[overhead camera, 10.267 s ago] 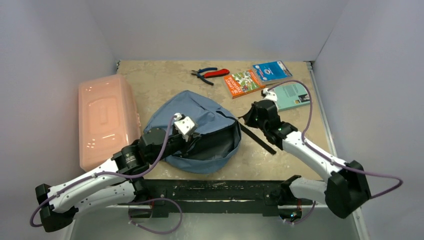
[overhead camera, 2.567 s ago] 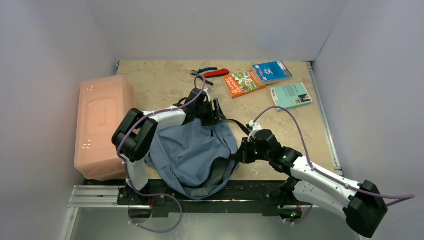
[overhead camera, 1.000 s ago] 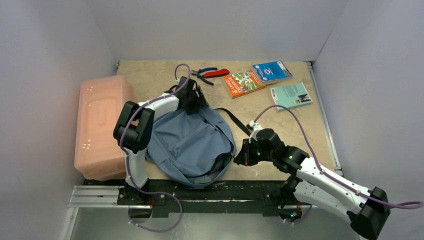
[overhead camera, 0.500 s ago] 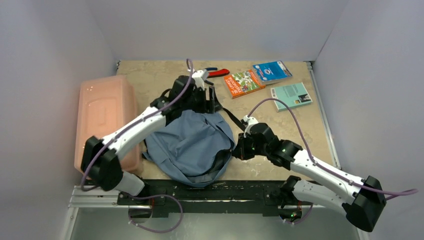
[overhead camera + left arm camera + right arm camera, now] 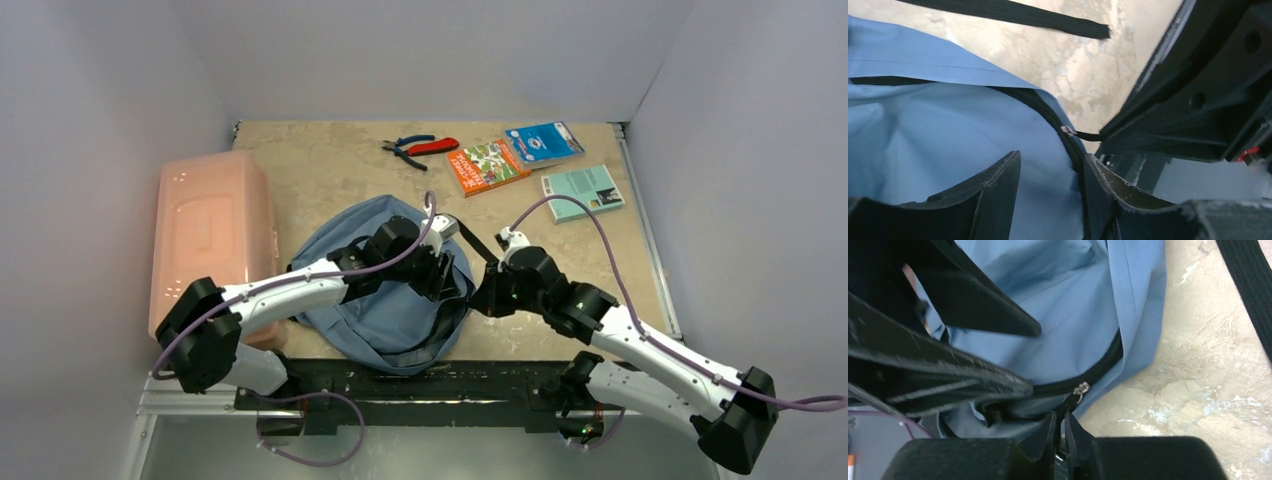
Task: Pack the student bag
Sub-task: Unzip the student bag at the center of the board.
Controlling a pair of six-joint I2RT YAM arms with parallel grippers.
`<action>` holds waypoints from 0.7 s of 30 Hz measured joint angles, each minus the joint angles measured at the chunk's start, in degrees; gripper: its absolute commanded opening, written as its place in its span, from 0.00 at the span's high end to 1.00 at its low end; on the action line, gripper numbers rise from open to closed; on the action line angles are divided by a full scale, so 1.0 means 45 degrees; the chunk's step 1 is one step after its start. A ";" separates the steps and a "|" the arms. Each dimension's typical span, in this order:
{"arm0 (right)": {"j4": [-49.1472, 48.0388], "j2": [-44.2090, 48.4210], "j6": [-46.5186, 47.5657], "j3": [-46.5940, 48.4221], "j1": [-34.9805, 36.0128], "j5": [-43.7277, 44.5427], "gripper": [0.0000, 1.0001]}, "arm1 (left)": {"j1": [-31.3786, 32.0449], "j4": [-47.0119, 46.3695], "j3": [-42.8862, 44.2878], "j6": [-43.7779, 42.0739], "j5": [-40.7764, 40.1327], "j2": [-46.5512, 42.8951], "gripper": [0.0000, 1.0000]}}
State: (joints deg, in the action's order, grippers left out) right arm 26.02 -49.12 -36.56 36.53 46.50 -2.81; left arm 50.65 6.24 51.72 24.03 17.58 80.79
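The grey-blue student bag (image 5: 375, 300) lies flat at the table's front centre. Its dark zip (image 5: 1098, 367) runs along its right edge. My right gripper (image 5: 482, 300) is at that edge, shut (image 5: 1060, 420) on the black pull tab of the silver zip slider (image 5: 1081, 388). My left gripper (image 5: 440, 272) is open just left of it, jaws spread over the blue fabric (image 5: 1050, 162). Its right finger (image 5: 1098, 175) lies along the zip edge. The slider (image 5: 1067, 130) shows just ahead of it.
A translucent pink box (image 5: 210, 235) stands at the left. Red-and-blue pliers (image 5: 420, 147), an orange book (image 5: 485, 165), a blue packet (image 5: 543, 143) and a teal booklet (image 5: 585, 190) lie at the back right. A black strap (image 5: 485, 248) trails off the bag.
My left arm has swung from the bag's far edge down to its right side, next to the right gripper. The right gripper has stayed at the zip.
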 measured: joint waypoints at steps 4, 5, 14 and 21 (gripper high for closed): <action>-0.0476 0.0019 -0.0933 0.0000 -0.0019 -0.0034 0.74 | 0.0223 -0.1671 -0.1185 0.0680 0.0874 -0.0146 0.49; -0.0661 0.0005 -0.1205 0.0000 -0.0083 -0.0180 0.71 | 0.0301 -0.2016 -0.1569 0.0894 0.1049 -0.0277 0.49; -0.1039 0.0403 -0.2424 0.0665 -0.2351 -0.1088 0.41 | 0.0500 -0.2079 -0.2302 0.1282 0.1705 -0.2288 0.31; 0.1122 0.0641 -0.2409 0.1452 -0.2516 0.0811 0.39 | 0.0510 0.1569 0.1511 0.1292 -0.0194 -0.1307 0.27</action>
State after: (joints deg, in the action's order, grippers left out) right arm 31.07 -46.24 -47.40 43.07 35.18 0.84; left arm 52.95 13.30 58.52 29.85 16.71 74.91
